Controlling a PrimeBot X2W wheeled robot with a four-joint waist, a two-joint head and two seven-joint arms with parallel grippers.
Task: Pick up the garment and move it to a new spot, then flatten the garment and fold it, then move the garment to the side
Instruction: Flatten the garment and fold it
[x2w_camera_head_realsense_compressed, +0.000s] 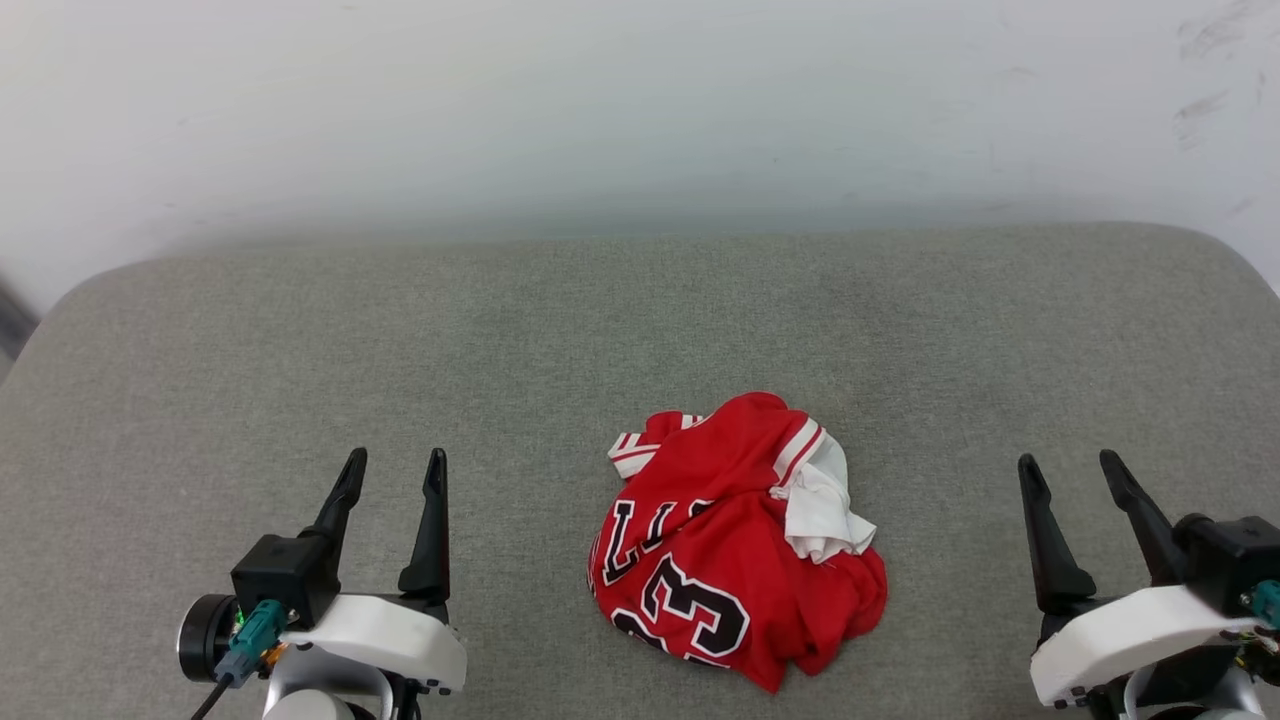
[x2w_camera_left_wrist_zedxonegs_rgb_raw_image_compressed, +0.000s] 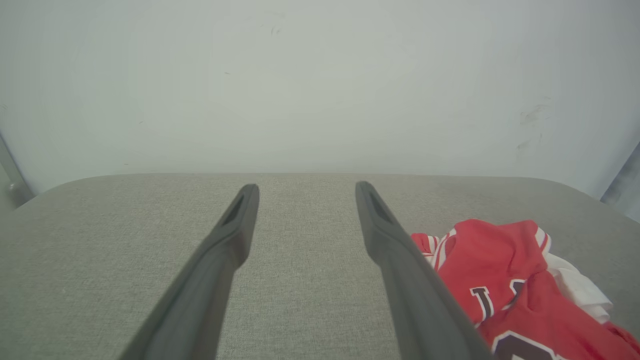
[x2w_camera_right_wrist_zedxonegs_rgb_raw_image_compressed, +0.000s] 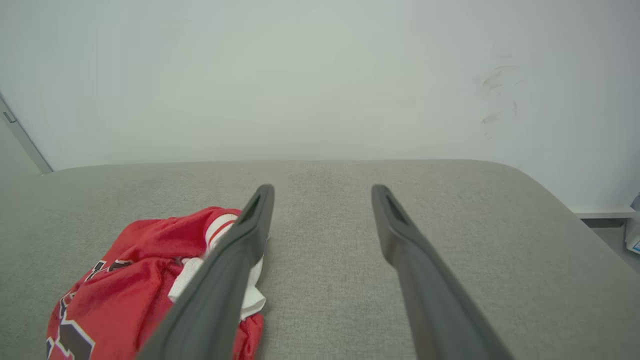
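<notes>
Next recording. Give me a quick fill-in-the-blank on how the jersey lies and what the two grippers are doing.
1. The red basketball jersey with white sleeves lies in a ____ heap on the grey fabric surface.
2. It sits ____ the left gripper and the right gripper, touching neither.
3. Both grippers have their jaws ____, holding nothing.
4. Behind the surface rises a plain ____ wall.

Missing words: crumpled; between; open; white
</notes>
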